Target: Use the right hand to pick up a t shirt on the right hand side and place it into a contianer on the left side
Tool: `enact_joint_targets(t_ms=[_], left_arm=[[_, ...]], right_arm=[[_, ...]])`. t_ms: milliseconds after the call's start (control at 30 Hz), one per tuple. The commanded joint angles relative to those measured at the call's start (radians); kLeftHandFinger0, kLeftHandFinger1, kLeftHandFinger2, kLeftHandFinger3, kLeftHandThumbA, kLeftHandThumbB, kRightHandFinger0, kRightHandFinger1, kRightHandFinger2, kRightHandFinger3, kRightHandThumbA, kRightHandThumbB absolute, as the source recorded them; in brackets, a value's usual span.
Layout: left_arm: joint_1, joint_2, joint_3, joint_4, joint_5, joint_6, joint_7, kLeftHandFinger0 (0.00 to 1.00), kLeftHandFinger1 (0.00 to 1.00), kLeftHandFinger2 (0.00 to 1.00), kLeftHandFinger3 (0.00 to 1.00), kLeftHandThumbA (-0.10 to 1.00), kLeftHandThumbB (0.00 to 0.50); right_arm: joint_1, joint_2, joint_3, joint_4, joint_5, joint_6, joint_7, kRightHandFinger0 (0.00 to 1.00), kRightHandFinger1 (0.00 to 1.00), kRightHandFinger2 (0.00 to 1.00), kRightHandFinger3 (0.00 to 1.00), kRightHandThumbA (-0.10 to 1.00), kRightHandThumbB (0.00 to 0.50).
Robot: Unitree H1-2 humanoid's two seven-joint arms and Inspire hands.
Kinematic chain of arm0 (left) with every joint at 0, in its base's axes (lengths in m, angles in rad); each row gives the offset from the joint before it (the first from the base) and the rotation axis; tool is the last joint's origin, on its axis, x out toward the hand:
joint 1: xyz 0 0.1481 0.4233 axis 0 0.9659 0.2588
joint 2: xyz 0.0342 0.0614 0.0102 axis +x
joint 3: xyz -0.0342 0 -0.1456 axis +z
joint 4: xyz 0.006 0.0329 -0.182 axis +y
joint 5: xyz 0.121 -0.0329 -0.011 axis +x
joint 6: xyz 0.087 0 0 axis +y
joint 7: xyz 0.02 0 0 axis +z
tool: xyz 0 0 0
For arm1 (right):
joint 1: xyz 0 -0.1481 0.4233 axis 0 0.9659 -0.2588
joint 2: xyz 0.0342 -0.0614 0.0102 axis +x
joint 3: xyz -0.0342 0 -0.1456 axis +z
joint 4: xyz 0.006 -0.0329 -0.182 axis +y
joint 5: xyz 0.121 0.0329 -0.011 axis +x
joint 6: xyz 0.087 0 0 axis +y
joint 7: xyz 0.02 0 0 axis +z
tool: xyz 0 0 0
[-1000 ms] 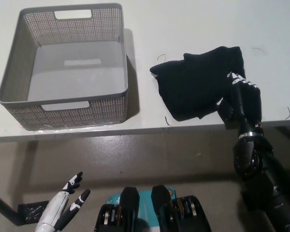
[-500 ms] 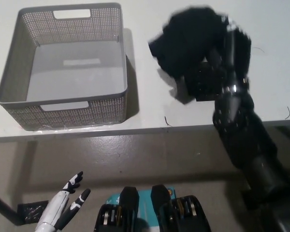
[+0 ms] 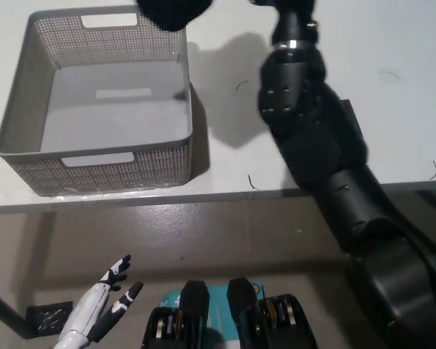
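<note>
T-shirt (image 3: 173,11) now above empty basket (image 3: 29,87)

right arm (image 3: 312,138) outstretched, left robot hand (image 3: 102,309) low, open

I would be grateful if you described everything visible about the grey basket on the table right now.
The grey basket is a rectangular container, apparently plastic, with finely perforated walls, a solid smooth floor and a slot handle cut into each short end. It stands upright on the white table, on its left part near the front edge. Nothing lies inside it. A bundle of black cloth hangs over its far right corner; whether it touches the rim cannot be told.
</note>
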Motion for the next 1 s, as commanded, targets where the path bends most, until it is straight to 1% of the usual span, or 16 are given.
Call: enact_joint_targets(t_ms=[0,33,100,133,267,333,400,500,533,567,600,633,667,700,867,967], left_arm=[[-0.01,-0.006,-0.012,-0.014,0.014,-0.011,0.007,0.91,0.93,1.0,1.0,1.0,0.345],[-0.011,-0.009,-0.016,-0.011,0.019,-0.015,0.011,0.92,0.94,1.0,1.0,1.0,0.337],[-0.011,-0.019,-0.02,-0.006,0.001,-0.017,0.001,0.93,0.95,1.0,1.0,1.0,0.35],[-0.006,-0.02,-0.021,-0.012,-0.004,-0.008,-0.007,0.94,0.96,1.0,1.0,1.0,0.351],[0.001,-0.021,-0.036,-0.024,0.017,-0.007,-0.005,0.92,0.93,1.0,1.0,1.0,0.34],[-0.005,-0.022,-0.038,-0.018,0.015,-0.018,-0.006,0.92,0.93,1.0,1.0,1.0,0.316],[-0.012,-0.026,-0.043,-0.014,0.015,-0.017,-0.008,0.9,0.92,1.0,1.0,1.0,0.312],[-0.012,-0.027,-0.044,-0.021,0.014,-0.001,-0.014,0.92,0.94,1.0,1.0,1.0,0.311],[-0.015,-0.027,-0.044,-0.017,0.011,-0.004,-0.016,0.93,0.95,1.0,1.0,1.0,0.306],[-0.018,-0.026,-0.046,-0.013,0.012,-0.01,-0.016,0.95,0.97,1.0,1.0,1.0,0.294],[-0.021,-0.025,-0.049,-0.011,0.016,-0.013,-0.017,0.96,0.97,1.0,1.0,1.0,0.293],[-0.021,-0.027,-0.049,-0.01,0.014,-0.015,-0.017,0.94,0.96,1.0,1.0,1.0,0.296],[-0.021,-0.028,-0.049,-0.009,0.017,-0.011,-0.014,0.94,0.96,1.0,1.0,1.0,0.295],[-0.022,-0.028,-0.048,-0.007,0.019,-0.011,-0.013,0.93,0.96,1.0,1.0,1.0,0.301],[-0.026,-0.031,-0.055,0.0,0.026,-0.004,-0.017,0.97,1.0,1.0,1.0,1.0,0.308],[-0.022,-0.032,-0.056,0.004,0.028,-0.017,-0.009,0.96,0.99,1.0,1.0,1.0,0.296]], right_arm=[[-0.108,0.044,0.034,0.027,0.013,-0.013,0.026,0.39,0.42,0.59,0.61,-0.1,0.297],[-0.113,0.053,0.041,0.033,0.029,-0.001,0.073,0.42,0.45,0.63,0.65,-0.1,0.256],[-0.121,0.082,0.058,0.063,0.033,0.023,0.107,0.44,0.45,0.65,0.65,-0.1,0.27],[-0.125,0.102,0.066,0.084,0.038,0.041,0.13,0.47,0.49,0.71,0.68,-0.1,0.212],[-0.122,0.123,0.091,0.145,0.038,0.077,0.169,0.55,0.64,0.82,0.7,-0.1,0.206],[-0.129,0.131,0.093,0.191,0.046,0.082,0.163,0.59,0.61,0.78,0.68,-0.1,0.236],[-0.124,0.128,0.094,0.204,0.054,0.088,0.179,0.65,0.63,0.78,0.69,-0.1,0.217],[-0.123,0.123,0.118,0.242,0.066,0.078,0.284,0.73,0.82,0.94,0.82,-0.1,0.11],[-0.124,0.124,0.111,0.245,0.09,0.082,0.338,0.88,0.95,1.0,1.0,-0.1,0.125],[-0.125,0.125,0.108,0.241,0.104,0.107,0.382,1.0,1.0,1.0,1.0,-0.07,0.183],[-0.127,0.123,0.108,0.235,0.112,0.139,0.425,1.0,1.0,1.0,1.0,0.05,0.317],[-0.132,0.123,0.114,0.227,0.112,0.193,0.474,1.0,1.0,1.0,1.0,0.19,0.294],[-0.134,0.122,0.129,0.229,0.101,0.21,0.502,1.0,1.0,1.0,1.0,0.29,0.412],[-0.134,0.123,0.136,0.228,0.096,0.216,0.512,1.0,1.0,1.0,1.0,0.3,0.434],[-0.129,0.117,0.129,0.2,0.118,0.305,0.599,1.0,1.0,1.0,1.0,0.17,0.368],[-0.128,0.117,0.122,0.18,0.129,0.357,0.637,1.0,1.0,1.0,1.0,0.15,0.363]])
